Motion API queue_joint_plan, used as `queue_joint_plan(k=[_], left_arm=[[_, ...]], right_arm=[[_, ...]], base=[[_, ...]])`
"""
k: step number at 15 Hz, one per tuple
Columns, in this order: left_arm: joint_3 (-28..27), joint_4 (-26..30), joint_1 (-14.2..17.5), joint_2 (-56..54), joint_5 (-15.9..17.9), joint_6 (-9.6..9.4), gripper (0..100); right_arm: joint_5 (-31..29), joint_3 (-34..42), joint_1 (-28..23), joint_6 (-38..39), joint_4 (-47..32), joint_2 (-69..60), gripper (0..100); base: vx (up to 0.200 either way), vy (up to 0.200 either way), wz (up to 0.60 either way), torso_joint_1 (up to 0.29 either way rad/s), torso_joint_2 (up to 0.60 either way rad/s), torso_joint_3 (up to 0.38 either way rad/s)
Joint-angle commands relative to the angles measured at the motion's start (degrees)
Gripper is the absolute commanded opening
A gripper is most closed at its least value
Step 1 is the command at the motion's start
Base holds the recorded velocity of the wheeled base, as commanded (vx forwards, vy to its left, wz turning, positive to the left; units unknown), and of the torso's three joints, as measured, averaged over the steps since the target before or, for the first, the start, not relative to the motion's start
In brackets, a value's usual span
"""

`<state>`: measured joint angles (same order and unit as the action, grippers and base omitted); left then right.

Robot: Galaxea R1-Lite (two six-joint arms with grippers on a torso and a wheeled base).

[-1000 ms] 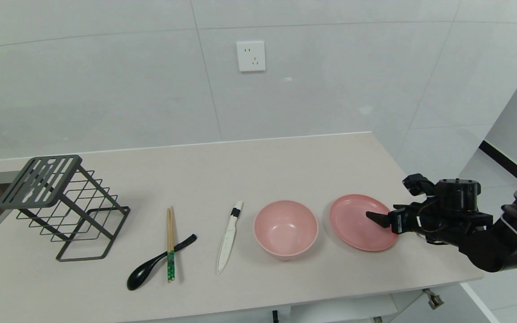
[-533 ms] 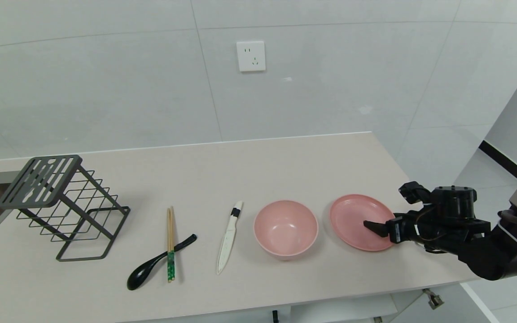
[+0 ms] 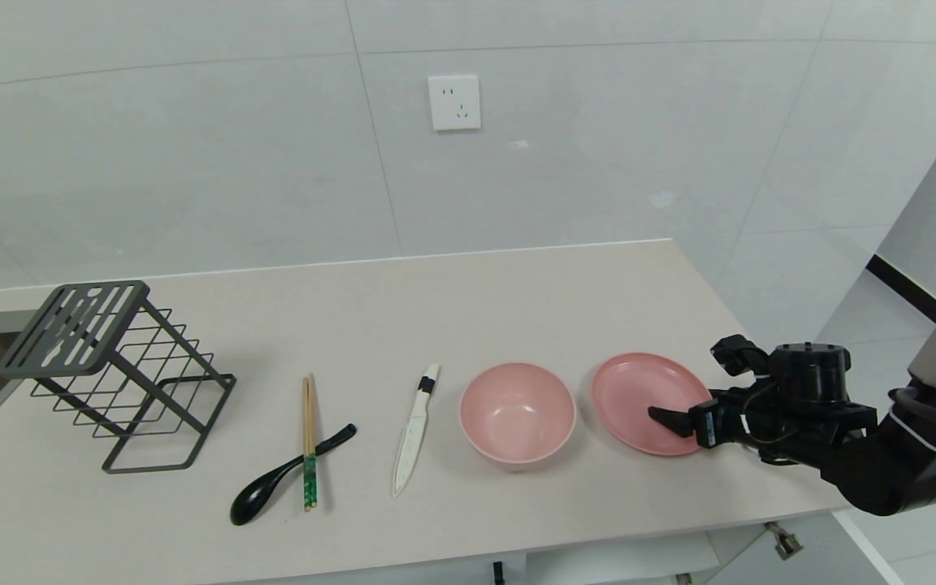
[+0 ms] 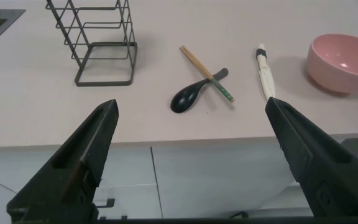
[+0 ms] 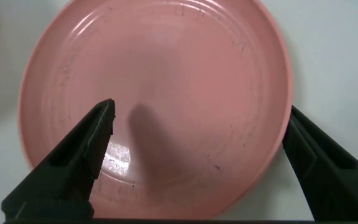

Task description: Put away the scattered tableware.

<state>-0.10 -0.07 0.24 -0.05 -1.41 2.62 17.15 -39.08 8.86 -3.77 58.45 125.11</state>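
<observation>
At the right end of the table (image 3: pixel 476 301), the right gripper (image 3: pixel 684 380) hovers low over the pink plate (image 3: pixel 639 398). Its jaws are spread wide and grip nothing, placed, I'd judge, to pinch the rim. That plate sits just beside the pink bowl (image 3: pixel 517 413). Leftward lie the knife (image 3: pixel 413 431) and the chopsticks (image 3: pixel 308 439) crossing the black spoon (image 3: pixel 281 478), nearer the wire rack (image 3: pixel 110 366) where they presumably belong. Off the front edge, the left gripper (image 4: pixel 190 107) hangs wide open, empty.
</observation>
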Motion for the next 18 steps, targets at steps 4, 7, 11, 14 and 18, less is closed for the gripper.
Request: queue_joint_plan(k=[4,7,11,14,18], left_arm=[[0.0,0.0,0.0,0.0,0.0,0.02,100],[0.0,-0.1,0.0,0.0,0.0,0.02,100],[0.0,-0.1,0.0,0.0,0.1,-0.07,100],[0.0,-0.2,0.0,0.0,0.2,-0.16,100],[0.1,-8.1,0.0,0.0,2.6,-0.51,100]], right_arm=[[-0.7,-0.7,-0.1,0.3,-0.4,0.6,0],[-1.9,-0.5,-2.7,0.9,-0.4,1.0,0],[-1.9,-0.8,-2.6,1.0,0.6,-1.6,0],[-1.8,-0.3,-2.5,1.2,1.9,-8.3,0],[-1.8,5.3,-2.5,1.9,4.4,-18.3,0]], base=[[0.000,0.000,0.00,0.000,0.00,0.000],[0.000,0.000,0.00,0.000,0.00,0.000],[0.000,0.000,0.00,0.000,0.00,0.000],[0.000,0.000,0.00,0.000,0.00,0.000],[0.000,0.000,0.00,0.000,0.00,0.000]])
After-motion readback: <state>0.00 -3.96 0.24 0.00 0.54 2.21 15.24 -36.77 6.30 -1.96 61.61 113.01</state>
